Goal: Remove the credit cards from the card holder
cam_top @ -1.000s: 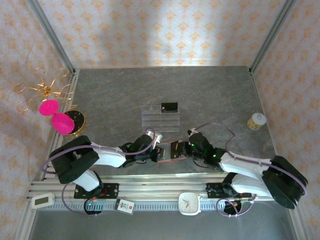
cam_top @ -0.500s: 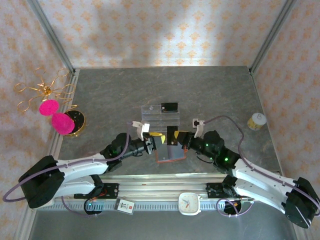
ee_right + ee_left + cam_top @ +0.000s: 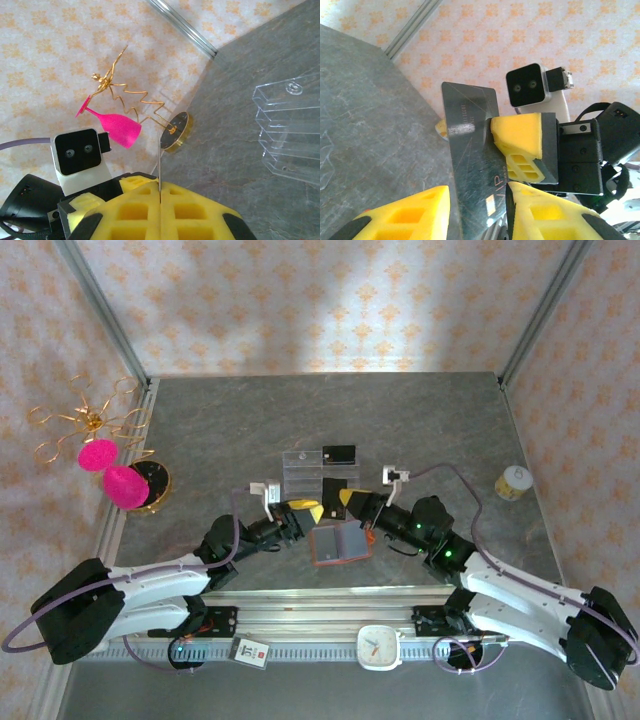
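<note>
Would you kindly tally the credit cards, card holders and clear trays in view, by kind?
Clear tray: 1
Card holder: 1
Credit cards: 2 (one at the tray's far edge, one in the right tool)
Total: 4

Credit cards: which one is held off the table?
The card with pale lettering, clamped in the jaws of the right gripper. The black card stands in the back slot of the clear tray.
</note>
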Robot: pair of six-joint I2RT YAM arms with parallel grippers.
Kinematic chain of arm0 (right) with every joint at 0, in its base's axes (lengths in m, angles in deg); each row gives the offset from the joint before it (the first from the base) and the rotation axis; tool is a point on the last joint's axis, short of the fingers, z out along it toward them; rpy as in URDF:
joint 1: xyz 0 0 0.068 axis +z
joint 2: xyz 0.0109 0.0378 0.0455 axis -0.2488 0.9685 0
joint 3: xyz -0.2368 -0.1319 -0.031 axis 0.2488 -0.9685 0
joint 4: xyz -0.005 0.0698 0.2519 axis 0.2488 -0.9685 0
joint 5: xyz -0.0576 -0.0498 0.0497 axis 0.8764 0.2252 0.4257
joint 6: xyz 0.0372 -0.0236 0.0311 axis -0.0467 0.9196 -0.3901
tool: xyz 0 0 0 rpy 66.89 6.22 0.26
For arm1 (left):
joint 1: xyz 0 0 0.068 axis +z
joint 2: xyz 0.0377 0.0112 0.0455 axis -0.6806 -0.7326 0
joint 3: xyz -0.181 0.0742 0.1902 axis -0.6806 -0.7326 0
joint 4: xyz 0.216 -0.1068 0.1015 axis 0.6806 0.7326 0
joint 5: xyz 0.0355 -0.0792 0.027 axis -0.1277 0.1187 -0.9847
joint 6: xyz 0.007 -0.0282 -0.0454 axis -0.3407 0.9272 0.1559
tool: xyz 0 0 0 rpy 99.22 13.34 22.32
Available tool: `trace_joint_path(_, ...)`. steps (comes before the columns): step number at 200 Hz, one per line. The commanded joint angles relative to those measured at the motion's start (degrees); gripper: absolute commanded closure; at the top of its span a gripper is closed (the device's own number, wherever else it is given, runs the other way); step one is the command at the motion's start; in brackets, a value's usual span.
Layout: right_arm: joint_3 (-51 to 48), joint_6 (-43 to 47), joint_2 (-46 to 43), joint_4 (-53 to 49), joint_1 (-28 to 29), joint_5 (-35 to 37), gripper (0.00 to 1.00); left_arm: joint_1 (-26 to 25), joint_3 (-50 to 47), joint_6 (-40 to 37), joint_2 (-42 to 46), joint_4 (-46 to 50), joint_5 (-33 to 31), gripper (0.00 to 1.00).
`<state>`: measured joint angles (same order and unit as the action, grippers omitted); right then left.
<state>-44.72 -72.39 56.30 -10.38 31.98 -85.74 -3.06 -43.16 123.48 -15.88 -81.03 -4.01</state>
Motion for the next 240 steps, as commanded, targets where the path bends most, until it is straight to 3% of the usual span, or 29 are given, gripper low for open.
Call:
trace_joint_path(1,2.62,-0.67,0.88,5.01,-0.07,-2.22,1.0,0.63,-0.62,1.35,0.06,-5.72,1.82,0.67)
trace_joint_path(74,2.59,-0.87,5.29,10.31,1.4,-1.34,1.0,0.78,-0.07,3.6,-2.71,-10.95,3.64,0.71)
trace_joint_path(85,2.46,-0.85,5.9,10.31,1.72,-1.0,1.0,0.89,0.21,3.51,-2.78,-10.97,3.76,0.76)
trace_joint_path(108,2.76,-0.17,6.1,7.81,2.03,-0.56,0.99,1.75,1.13,3.26,-2.89,-10.18,4.92,1.0)
trace_joint_path(134,4.48,3.15,1.86,-5.7,1.38,4.95,0.82,5.55,4.64,0.21,-0.71,1.05,8.03,1.0)
trace_joint_path(177,0.61,3.64,-11.06,-20.52,-6.4,7.92,0.81,10.94,21.23,-22.81,-2.05,36.75,14.0,1.0)
trace_joint_path(220,-0.87,3.5,-17.13,-28.26,-11.89,6.99,0.81,11.15,41.6,-58.91,-9.63,66.01,14.58,1.0)
trace_joint_path(240,-1.65,3.37,-17.57,-29.63,-13.6,5.9,0.81,12.97,49.59,-69.51,-14.45,75.05,14.79,1.0)
